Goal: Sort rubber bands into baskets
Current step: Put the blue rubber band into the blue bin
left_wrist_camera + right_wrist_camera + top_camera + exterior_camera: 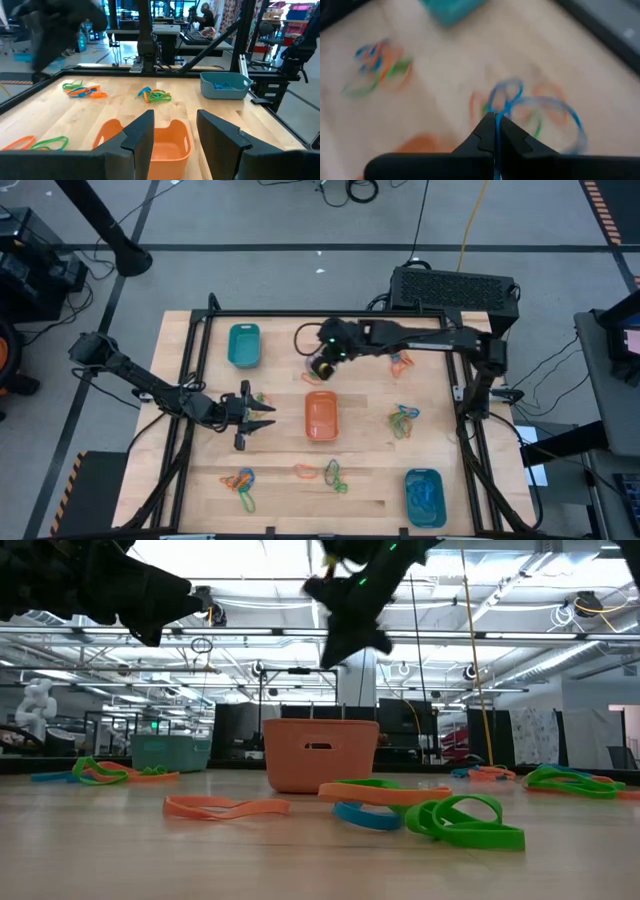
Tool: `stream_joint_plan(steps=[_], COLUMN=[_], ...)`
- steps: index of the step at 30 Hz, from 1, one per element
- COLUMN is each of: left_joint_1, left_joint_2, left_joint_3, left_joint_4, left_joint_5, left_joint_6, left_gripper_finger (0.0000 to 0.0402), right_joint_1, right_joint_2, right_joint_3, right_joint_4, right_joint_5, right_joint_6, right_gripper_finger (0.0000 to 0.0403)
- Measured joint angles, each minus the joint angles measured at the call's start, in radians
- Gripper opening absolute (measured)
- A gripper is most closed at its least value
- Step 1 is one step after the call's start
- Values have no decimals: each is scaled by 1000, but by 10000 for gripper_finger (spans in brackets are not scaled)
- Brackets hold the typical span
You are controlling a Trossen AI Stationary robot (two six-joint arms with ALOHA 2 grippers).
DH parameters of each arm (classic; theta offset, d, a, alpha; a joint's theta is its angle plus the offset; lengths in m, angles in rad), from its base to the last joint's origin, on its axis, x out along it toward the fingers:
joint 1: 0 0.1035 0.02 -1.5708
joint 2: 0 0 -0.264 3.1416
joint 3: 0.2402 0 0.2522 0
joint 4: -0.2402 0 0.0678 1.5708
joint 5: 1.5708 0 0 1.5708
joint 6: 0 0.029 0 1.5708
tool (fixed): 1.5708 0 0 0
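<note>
Our right gripper (496, 131) is closed on a blue rubber band (507, 97) above the worktop (370, 480); our left gripper (175, 131) waits open before the orange basket (165, 145).

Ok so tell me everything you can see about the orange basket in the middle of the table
The orange basket is a small rounded-rectangular tray of smooth, plastic-looking material, with shallow walls and a slot cut-out in the end wall seen from the low view. It sits upright and flat on the wooden table, near the centre. From the left wrist view its inside looks empty. Loose rubber bands lie on the table around it, none seen touching it. The left gripper, fingers open, is beside it and apart from it.
</note>
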Motion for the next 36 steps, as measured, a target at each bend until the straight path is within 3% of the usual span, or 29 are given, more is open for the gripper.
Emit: stream_joint_plan(steps=[7,13,19,25,31,36], left_joint_1=[0,-21,-68,-106,-168,-200], left_joint_2=[0,80,256,370,424,424], left_joint_3=[30,195,363,559,650,649], left_joint_4=[-34,-226,-337,-591,-636,-662], left_joint_5=[11,34,45,44,44,38], left_joint_6=[-58,-111,-95,-103,-99,-120], left_gripper_finger=[157,157,157,157,157,157], right_joint_1=[136,405,719,963,1086,1139], right_joint_2=[-125,-173,-163,-92,10,94], right_joint_3=[0,0,0,-1,-1,-1], right_joint_4=[-319,-492,-494,-496,-505,-504], right_joint_5=[-58,-8,90,176,173,85], right_joint_6=[125,355,657,937,1089,1140], right_gripper_finger=[0,0,0,0,0,0])
